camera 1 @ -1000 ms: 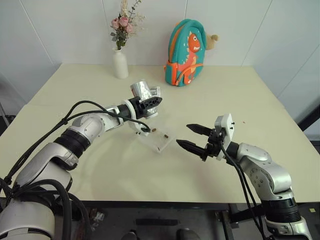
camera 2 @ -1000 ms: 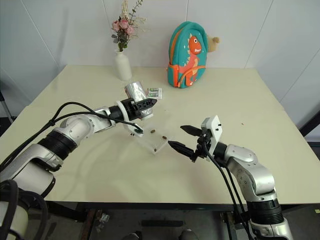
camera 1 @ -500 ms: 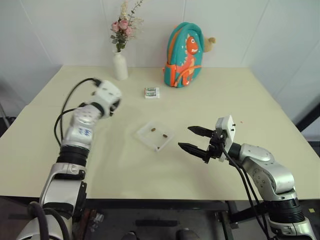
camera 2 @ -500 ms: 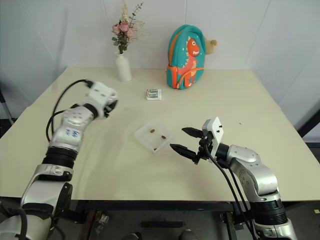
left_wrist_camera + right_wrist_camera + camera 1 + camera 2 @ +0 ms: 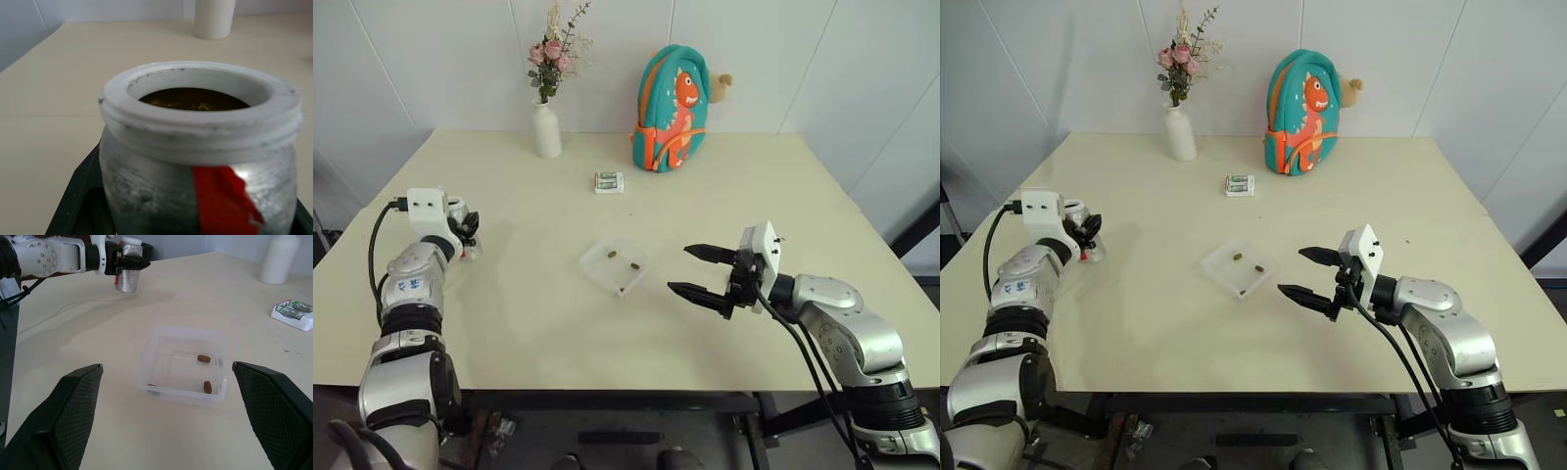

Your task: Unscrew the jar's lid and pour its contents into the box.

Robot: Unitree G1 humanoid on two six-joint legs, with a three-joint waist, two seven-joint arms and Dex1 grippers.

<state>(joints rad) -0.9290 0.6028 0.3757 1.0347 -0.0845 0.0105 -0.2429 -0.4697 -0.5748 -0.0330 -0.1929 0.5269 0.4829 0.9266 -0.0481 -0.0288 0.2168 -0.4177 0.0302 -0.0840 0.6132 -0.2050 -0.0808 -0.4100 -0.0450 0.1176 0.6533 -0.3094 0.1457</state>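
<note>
At the far left my left gripper [image 5: 1087, 233] is clenched on the lidless jar [image 5: 129, 277], upright a little above the table. Pellets [image 5: 633, 264] lie in the clear box [image 5: 617, 265] at centre; my right gripper [image 5: 703, 272] gapes beside it. Pouring looks done; next I release the jar.

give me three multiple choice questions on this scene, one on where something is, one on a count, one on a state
1. Where is the jar?
A. inside the box
B. in the left end effector, at the table's left side
C. beside the backpack

2. How many brown pellets lie in the box?
A. three
B. none
C. seven

3. What state is the right end effector in?
A. shut on the lid
B. shut on nothing
C. open, holding nothing

Answers:
1. B: the left end effector grips the jar far left of the box.
2. A: three pellets show through the clear plastic.
3. C: its two black fingers stand wide apart, nothing between them.
</note>
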